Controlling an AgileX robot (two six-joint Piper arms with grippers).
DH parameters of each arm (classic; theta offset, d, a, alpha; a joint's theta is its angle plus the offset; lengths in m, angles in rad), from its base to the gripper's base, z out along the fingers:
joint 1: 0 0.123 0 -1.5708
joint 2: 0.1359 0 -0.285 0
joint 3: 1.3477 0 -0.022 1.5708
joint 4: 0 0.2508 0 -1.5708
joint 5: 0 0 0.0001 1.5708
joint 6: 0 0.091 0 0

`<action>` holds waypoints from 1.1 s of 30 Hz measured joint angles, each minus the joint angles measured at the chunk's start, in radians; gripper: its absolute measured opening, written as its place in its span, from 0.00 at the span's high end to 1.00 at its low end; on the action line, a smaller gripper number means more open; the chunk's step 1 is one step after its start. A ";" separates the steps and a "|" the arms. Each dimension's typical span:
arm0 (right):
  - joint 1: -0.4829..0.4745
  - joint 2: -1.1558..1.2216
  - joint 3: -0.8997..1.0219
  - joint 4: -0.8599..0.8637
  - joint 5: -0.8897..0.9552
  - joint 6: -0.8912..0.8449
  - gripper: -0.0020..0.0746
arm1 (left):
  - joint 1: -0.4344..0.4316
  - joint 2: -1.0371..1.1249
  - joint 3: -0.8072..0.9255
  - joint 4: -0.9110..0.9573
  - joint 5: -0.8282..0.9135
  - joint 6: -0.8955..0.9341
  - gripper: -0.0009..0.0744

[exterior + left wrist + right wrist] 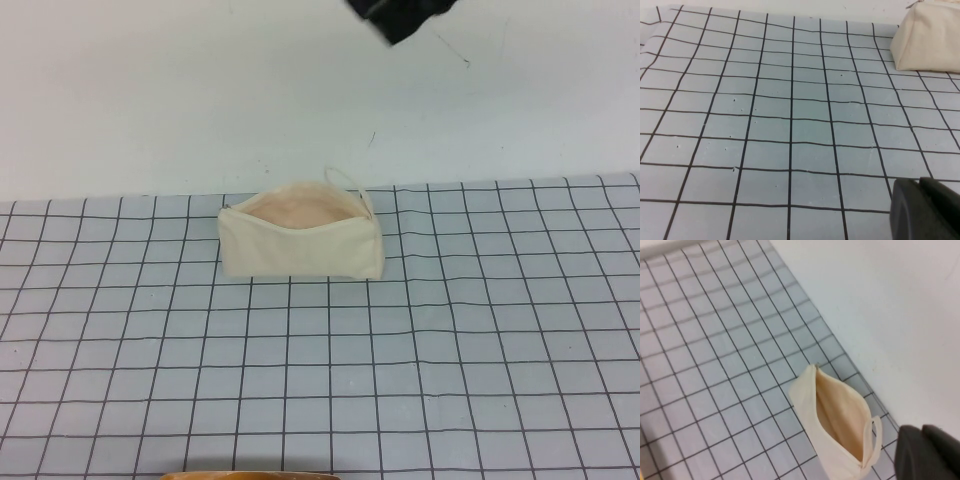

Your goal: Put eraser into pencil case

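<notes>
The cream-white pencil case [300,250] stands on the grid mat near its far edge, zip open, pinkish-beige lining showing, loop cord at its right end. It also shows in the left wrist view [932,37] and the right wrist view [840,430]. The eraser is not in view; I see none in the part of the pouch's lining that shows. My right gripper [400,18] hangs high above and to the right of the case, its fingers [940,450] together with nothing seen between them. My left gripper [920,200] is low over the mat, left of the case, fingers together and empty.
The grey grid mat [450,350] covers the near table; a white wall rises beyond its far edge. A thin tan strip [250,475] shows at the bottom edge of the high view.
</notes>
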 joint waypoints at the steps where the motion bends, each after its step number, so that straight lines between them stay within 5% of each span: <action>1: 0.000 -0.035 0.019 0.007 0.000 -0.003 0.97 | 0.000 0.000 0.000 0.000 0.000 0.000 0.99; 17: 0.000 -0.669 0.758 -0.166 -0.034 0.082 0.98 | 0.000 0.000 0.000 0.000 0.000 0.000 0.99; 33: -0.040 -1.281 1.757 -0.425 -0.734 0.464 0.98 | 0.000 0.000 0.000 0.000 0.000 0.000 0.99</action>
